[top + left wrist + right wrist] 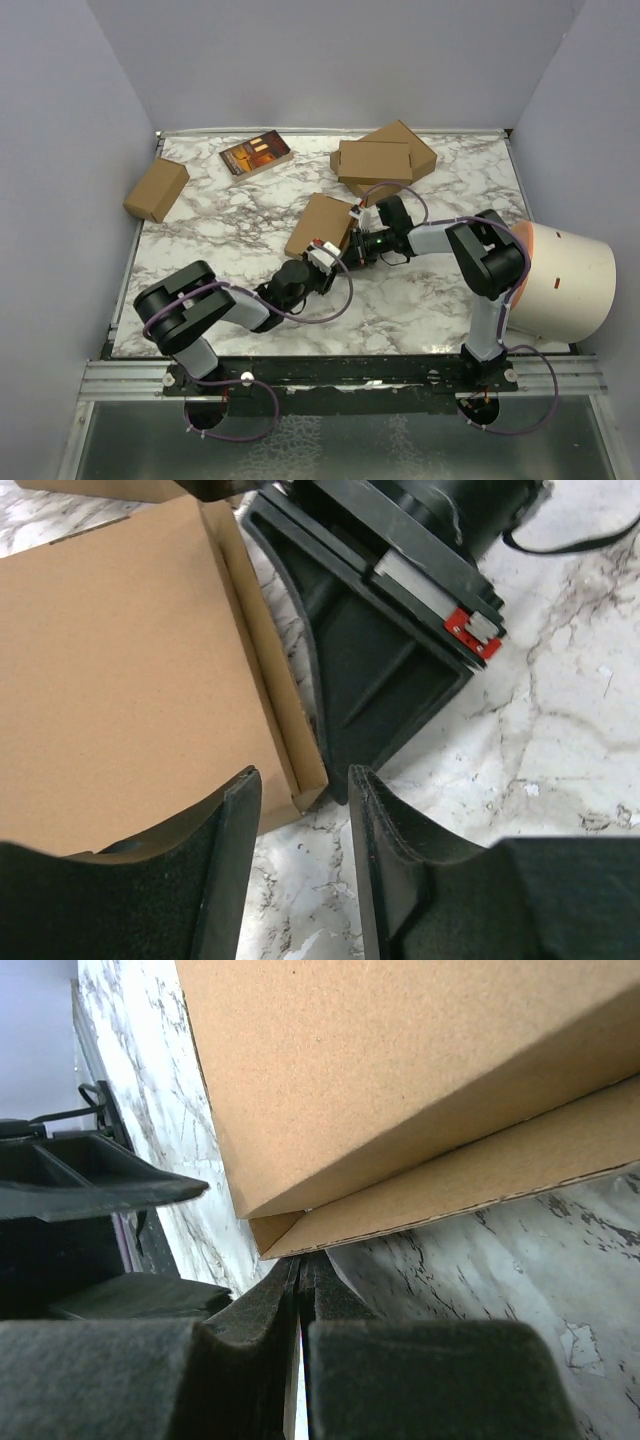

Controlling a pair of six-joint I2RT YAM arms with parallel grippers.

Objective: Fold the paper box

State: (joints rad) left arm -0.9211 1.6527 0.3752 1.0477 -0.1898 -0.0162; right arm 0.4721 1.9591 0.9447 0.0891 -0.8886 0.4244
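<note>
The paper box (320,222) lies flat at the centre of the worktop (420,300). The left fingers (232,840) stand moderately apart and hold nothing, with one box corner at the mouth of their gap. The right fingers (270,1310) are pressed together, tips against an adjacent box corner.

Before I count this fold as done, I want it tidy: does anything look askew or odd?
Yes. The paper box is not closed flat: at the corner by the right claw, its upper panel stands tilted off the panel beneath, leaving a wedge-shaped gap. No tears show.
</note>
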